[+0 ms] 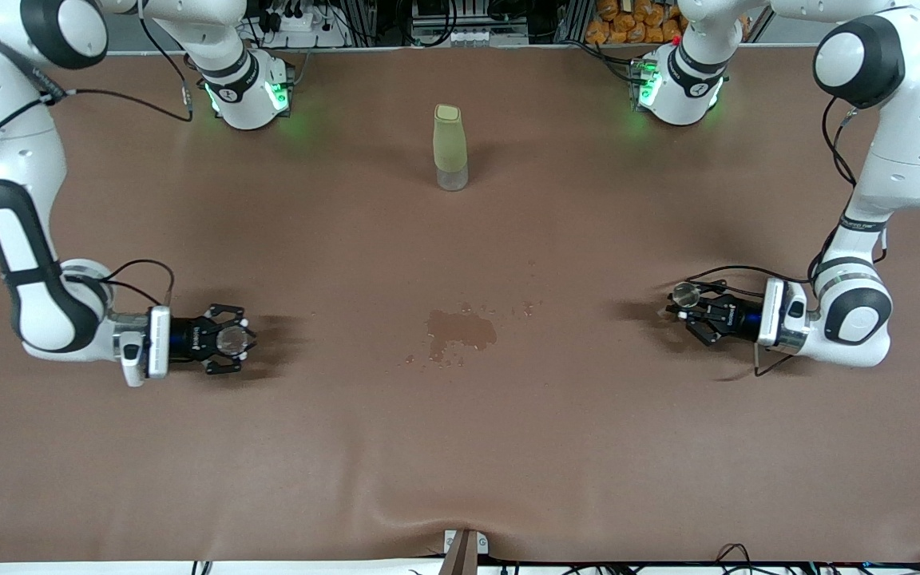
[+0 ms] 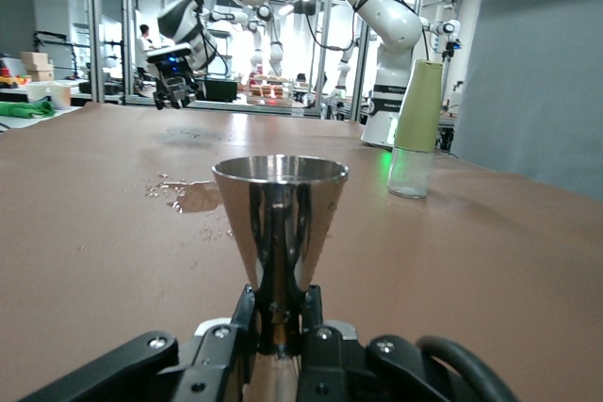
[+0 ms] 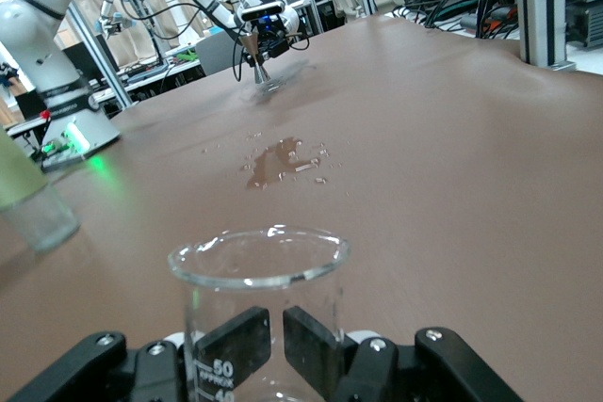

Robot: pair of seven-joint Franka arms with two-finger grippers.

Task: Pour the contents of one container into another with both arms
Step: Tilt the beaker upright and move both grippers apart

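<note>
Toward the right arm's end of the table from the wet patch (image 1: 460, 331), the glass cup (image 1: 231, 341) is sitting upright in the right gripper (image 1: 238, 342), whose 2 fingers are clamping its lower wall while the rim stays free. The right wrist view is showing printed measure marks on the glass and no liquid that I can make out. Off toward the left arm's end from that same patch, the metal jigger (image 1: 687, 295) is riding upright in the left gripper (image 1: 684, 310), pinched at its narrow waist so the upper cone is facing up. Both grips are looking sensible to me: low holds are keeping the mouths clear for a pour.

Neither vessel is resting on the brown tabletop (image 1: 460, 455); both are hanging above it.

Farther from the front camera than the patch, the pale-green bottle (image 1: 450, 148) is standing alone, well apart from both grippers. The patch itself, with droplets scattered around it, is lying between the 2 arms, right where they would likely have met.

There is plenty of open brown surface around that patch for setting the vessels down. My read: both vessels are grasped, the pour is already over, and the table edges are well away from either hand.
</note>
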